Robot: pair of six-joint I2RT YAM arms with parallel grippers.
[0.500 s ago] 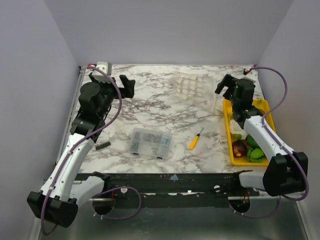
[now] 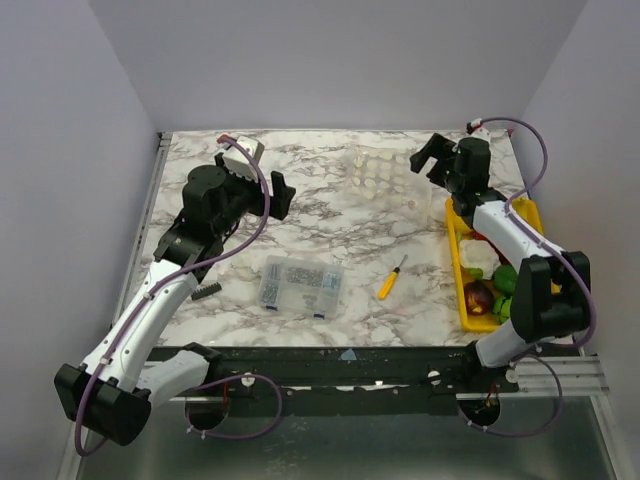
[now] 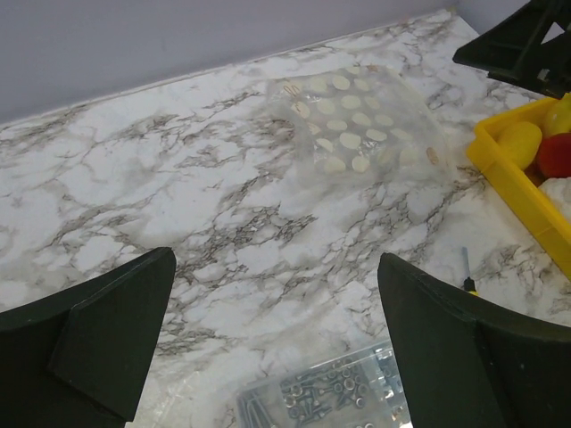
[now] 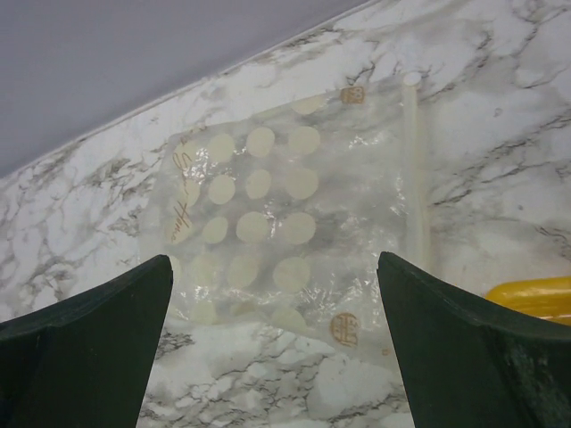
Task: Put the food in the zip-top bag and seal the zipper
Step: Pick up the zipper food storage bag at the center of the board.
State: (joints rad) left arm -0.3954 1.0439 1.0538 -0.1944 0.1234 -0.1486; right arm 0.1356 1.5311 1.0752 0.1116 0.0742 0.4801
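Observation:
The zip-top bag (image 2: 385, 180) lies flat at the back of the table, see-through with pale dots. It also shows in the left wrist view (image 3: 352, 134) and the right wrist view (image 4: 268, 223). Its zipper (image 4: 413, 169) runs along the bag's right edge. The food (image 2: 490, 285) sits in a yellow tray (image 2: 455, 225) at the right: red, green, yellow and white pieces. My right gripper (image 2: 430, 160) is open and empty, just right of the bag, with the bag between its fingers in its wrist view (image 4: 273, 259). My left gripper (image 2: 278, 195) is open and empty, left of the bag (image 3: 277, 259).
A rigid clear box of metal parts (image 2: 300, 283) lies at the front centre. A yellow-handled screwdriver (image 2: 390, 280) lies to its right. A small black part (image 2: 207, 291) lies at the left. Grey walls enclose the table.
My left gripper has moved right, toward the table's middle. My right gripper has swung left and back, closer to the bag. Nothing was picked up.

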